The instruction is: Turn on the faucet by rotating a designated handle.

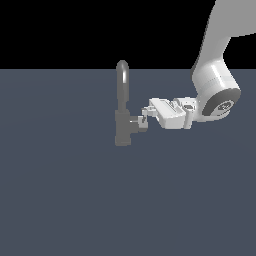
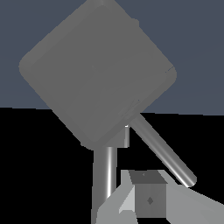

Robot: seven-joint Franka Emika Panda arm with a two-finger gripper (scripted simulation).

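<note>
The grey faucet [image 1: 122,131] stands mid-scene with its tall arched spout [image 1: 122,75] rising from a blocky body. A short stub [image 1: 137,124] sticks out of the body toward the exterior view's right. My gripper [image 1: 146,112] lies level just above and beside the stub's end, fingers together with nothing held. In the wrist view the faucet's rounded block [image 2: 96,70] fills the frame, and the handle [image 2: 164,151], a thin rod, slants out from under it. My fingertips [image 2: 148,199] sit close to the rod's free end. Contact cannot be made out.
The faucet rests on a flat dark blue-grey floor [image 1: 60,200]. My white arm [image 1: 215,85] comes down from the exterior view's upper right. Behind the floor is black background.
</note>
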